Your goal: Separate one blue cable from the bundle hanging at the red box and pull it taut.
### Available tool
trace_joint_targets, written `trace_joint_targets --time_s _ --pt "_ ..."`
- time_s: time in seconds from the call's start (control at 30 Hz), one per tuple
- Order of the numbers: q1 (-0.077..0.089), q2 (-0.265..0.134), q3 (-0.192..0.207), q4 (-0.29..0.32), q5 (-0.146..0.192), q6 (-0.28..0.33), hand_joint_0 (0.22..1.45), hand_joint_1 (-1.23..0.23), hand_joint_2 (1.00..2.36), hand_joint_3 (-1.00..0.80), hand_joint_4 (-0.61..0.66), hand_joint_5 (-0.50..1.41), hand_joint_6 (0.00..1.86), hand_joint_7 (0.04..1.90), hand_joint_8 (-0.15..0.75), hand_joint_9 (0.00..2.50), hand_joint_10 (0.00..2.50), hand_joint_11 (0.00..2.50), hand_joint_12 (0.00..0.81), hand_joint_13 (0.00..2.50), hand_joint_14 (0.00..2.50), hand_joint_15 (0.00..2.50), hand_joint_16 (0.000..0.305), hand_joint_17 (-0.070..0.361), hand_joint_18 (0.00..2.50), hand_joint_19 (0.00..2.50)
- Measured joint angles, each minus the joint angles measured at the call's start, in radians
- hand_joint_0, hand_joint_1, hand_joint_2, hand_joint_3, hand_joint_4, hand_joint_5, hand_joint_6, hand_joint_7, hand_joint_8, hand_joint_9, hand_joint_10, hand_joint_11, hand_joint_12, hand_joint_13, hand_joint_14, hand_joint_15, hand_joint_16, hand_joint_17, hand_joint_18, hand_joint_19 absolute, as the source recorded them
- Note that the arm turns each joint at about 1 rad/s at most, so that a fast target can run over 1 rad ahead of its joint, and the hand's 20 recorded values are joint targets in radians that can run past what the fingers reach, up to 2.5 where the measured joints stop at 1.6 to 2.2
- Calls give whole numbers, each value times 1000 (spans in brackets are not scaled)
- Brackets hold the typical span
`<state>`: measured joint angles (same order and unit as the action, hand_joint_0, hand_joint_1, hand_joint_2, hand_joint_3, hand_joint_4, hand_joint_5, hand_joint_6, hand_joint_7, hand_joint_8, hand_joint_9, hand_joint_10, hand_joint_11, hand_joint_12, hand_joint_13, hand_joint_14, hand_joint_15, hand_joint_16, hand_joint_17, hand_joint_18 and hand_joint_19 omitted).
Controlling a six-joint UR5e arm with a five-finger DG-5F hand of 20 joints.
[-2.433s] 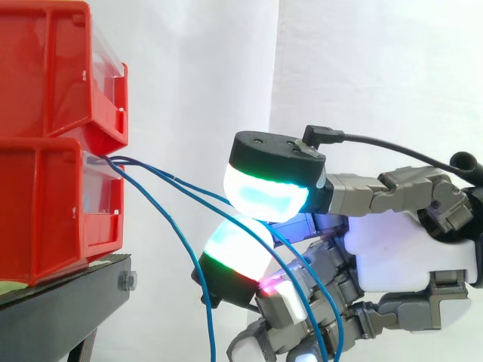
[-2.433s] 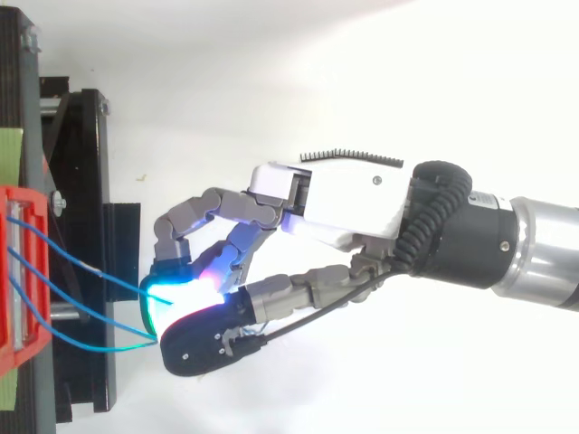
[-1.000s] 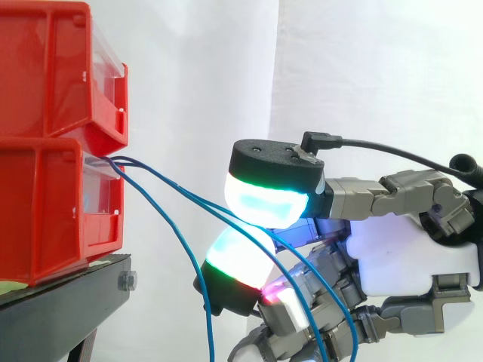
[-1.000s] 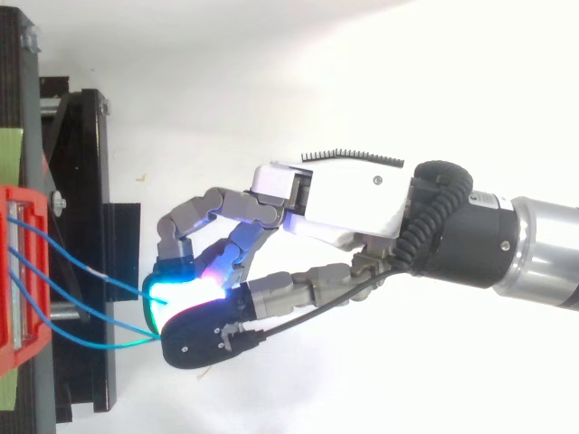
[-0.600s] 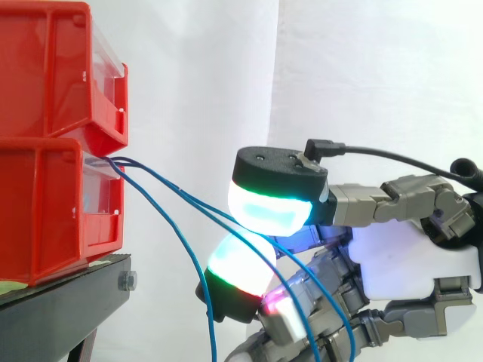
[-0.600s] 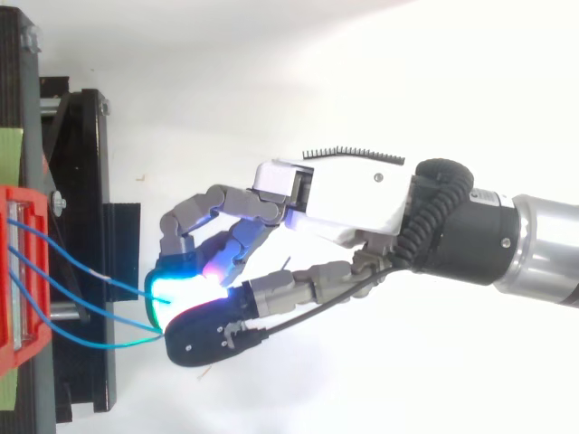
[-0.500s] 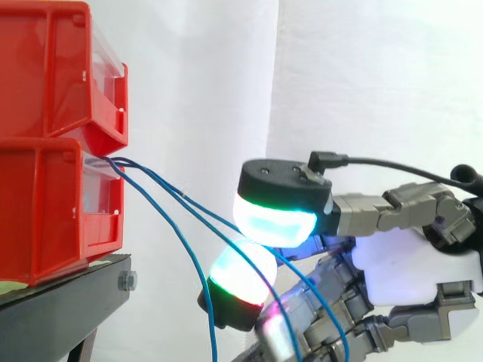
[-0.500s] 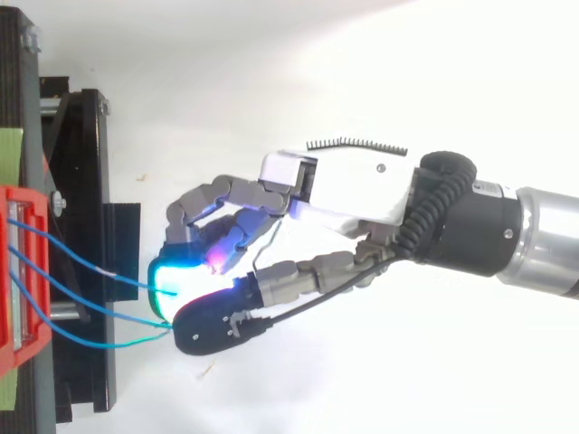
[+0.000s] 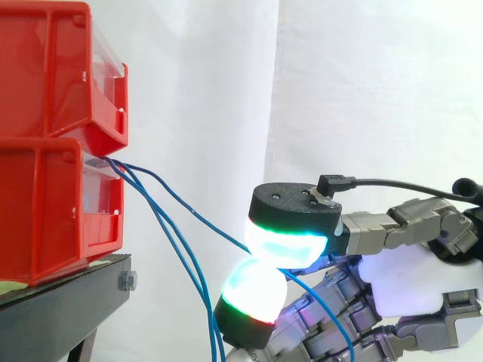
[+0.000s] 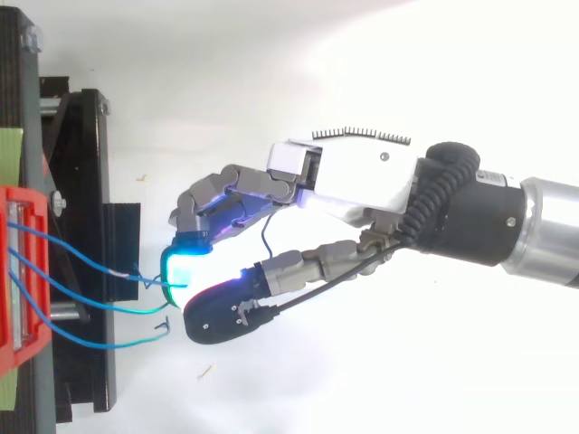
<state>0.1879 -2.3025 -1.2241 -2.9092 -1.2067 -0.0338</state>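
Observation:
Three blue cables come out of the lower red bin [image 9: 45, 204]. One blue cable [image 9: 192, 213] runs in a straight slant from the bin to my hand [image 9: 407, 279]. It is pinched there between the glowing thumb pad [image 9: 287, 241] and a finger pad [image 9: 253, 290], and its tail drops away below the palm. The other two cables [image 9: 181, 260] hang loose and steep beside the stand, clear of the pads. In the top view my hand [image 10: 362, 176] sits right of the bin [image 10: 14, 280], fingers curled, with cable ends [image 10: 118, 346] fanning toward it.
A second red bin [image 9: 53, 68] is stacked on the lower one, both on a black stand [image 9: 68, 302] at the left. A white curtain [image 9: 362, 90] hangs behind. Open space lies to the right of the stand, where the arm reaches in.
My hand has drawn away from the bins to the right and sunk a little. One more cable has slipped off the pads and hangs down. One cable stays pinched and runs straighter.

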Motion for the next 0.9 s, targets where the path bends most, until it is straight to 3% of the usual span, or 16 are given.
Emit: trace_joint_targets --time_s 0.4,0.43,0.53,0.9 --pt "-1 32 0 -23 -1 1 705 -767 1016 -289 101 -202 848 1128 327 901 22 972 361 716 16 452 38 85 599 354" --pt "-1 36 0 -29 0 1 705 -765 1016 -289 97 -203 847 1130 338 962 22 1131 375 769 19 540 38 85 617 377" --pt "-1 42 0 -49 1 4 709 -761 1015 -299 100 -205 849 1110 340 1024 19 1256 385 826 23 669 38 86 627 386" --pt "-3 44 0 -80 2 41 717 -752 1015 -309 95 -209 847 1101 330 1058 18 1364 385 1098 20 1311 42 95 741 572"
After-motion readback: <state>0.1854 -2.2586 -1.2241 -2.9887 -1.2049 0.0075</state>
